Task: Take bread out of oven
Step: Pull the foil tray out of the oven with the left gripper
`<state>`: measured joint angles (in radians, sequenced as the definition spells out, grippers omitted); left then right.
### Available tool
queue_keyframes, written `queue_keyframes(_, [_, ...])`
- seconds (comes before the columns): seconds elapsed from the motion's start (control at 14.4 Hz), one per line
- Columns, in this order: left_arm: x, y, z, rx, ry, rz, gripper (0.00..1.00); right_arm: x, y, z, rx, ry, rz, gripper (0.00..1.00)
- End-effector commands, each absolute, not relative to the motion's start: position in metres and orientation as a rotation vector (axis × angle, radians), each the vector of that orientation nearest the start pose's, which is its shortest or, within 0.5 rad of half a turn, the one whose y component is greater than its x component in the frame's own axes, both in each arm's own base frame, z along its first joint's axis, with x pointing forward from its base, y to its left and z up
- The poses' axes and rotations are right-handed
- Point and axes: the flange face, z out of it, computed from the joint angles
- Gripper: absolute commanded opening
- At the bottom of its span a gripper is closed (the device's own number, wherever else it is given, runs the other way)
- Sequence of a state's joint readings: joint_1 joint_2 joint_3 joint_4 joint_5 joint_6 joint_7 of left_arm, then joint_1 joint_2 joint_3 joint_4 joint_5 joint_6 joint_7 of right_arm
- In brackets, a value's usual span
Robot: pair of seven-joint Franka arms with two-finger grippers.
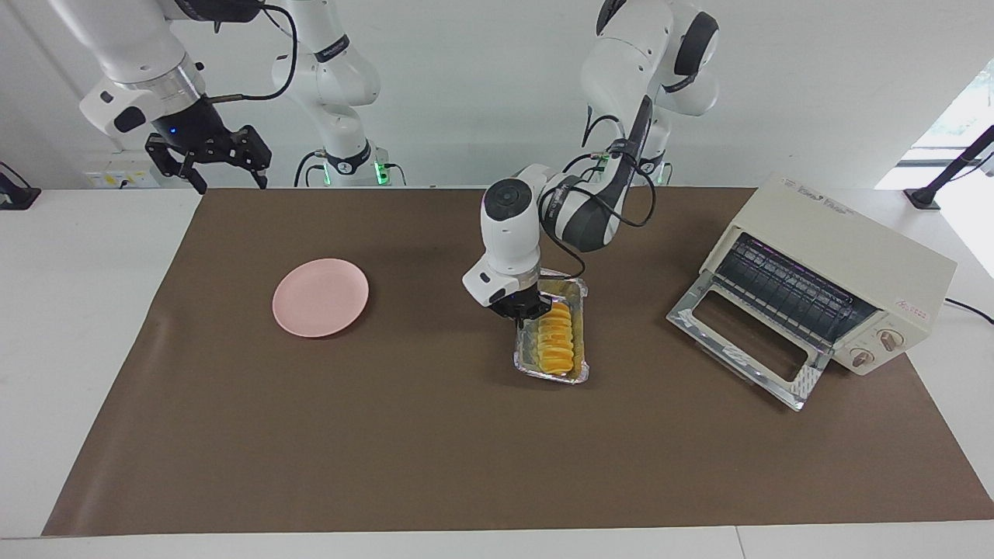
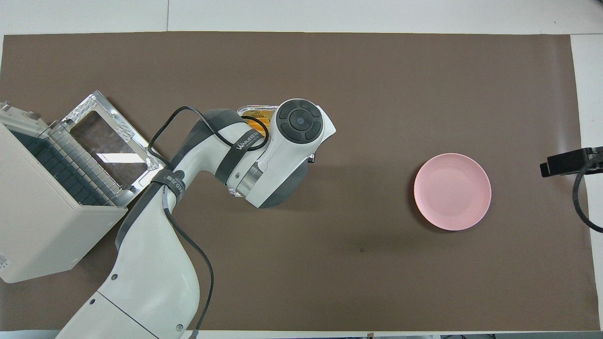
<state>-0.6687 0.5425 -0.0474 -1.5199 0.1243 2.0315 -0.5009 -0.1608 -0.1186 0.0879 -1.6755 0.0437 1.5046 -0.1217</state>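
At the right arm's end of the counter (image 1: 435, 458), which is covered by a brown mat, the right tool (image 1: 208, 159) hangs in the air above the middle of the mat's edge; its black fingers are spread apart and hold nothing, and this arm waits. A round, flat pink plastic plate (image 1: 320, 297) lies on the mat between that end and the middle, well apart from everything else.

In the middle stands a crinkled rectangular silver foil tray (image 1: 578, 376), and in it lies the small elongated golden-yellow bread (image 1: 556, 341) with its crosswise ridged segments, its length running toward and away from the robots. The left tool (image 1: 530, 314) is down at the long side of the tray facing the plate, beside the bread. Its fingers are shut; whether on the tray's rim or on nothing, I cannot tell. In the overhead view the left arm's wrist covers nearly all of the tray, so only a corner of foil and a sliver of yellow show.

Toward the left arm's end sits the boxy cream-white toaster oven (image 1: 842, 248), turned at an angle. Its glass-windowed door (image 1: 742, 338) is dropped fully open onto the mat, the dark wire rack (image 1: 788, 291) inside is bare, and the two round knobs (image 1: 876, 349) sit at one side. The bread is outside the oven, well apart from the open door.
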Motion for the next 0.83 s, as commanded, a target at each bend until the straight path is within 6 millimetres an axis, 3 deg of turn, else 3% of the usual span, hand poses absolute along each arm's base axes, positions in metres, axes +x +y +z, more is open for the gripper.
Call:
queue_keyframes(0.0, [0.53, -0.459, 0.349, -3.06, 0.355, -0.078, 0.0, 0.506, -0.031, 0.632, -3.098, -0.063, 0.09, 1.0])
queue_keyframes(0.35, [0.511, -0.466, 0.329, -3.06, 0.33, -0.066, 0.0, 0.506, -0.031, 0.631, -3.098, -0.061, 0.093, 1.0])
queue_keyframes(0.69, [0.507, -0.464, 0.323, -3.067, 0.315, -0.072, 0.0, 0.506, -0.03, 0.632, -3.099, -0.063, 0.086, 1.0])
queue_keyframes(0.76, [0.507, -0.464, 0.323, -3.067, 0.312, -0.07, 0.22, 0.506, -0.03, 0.632, -3.099, -0.063, 0.086, 1.0])
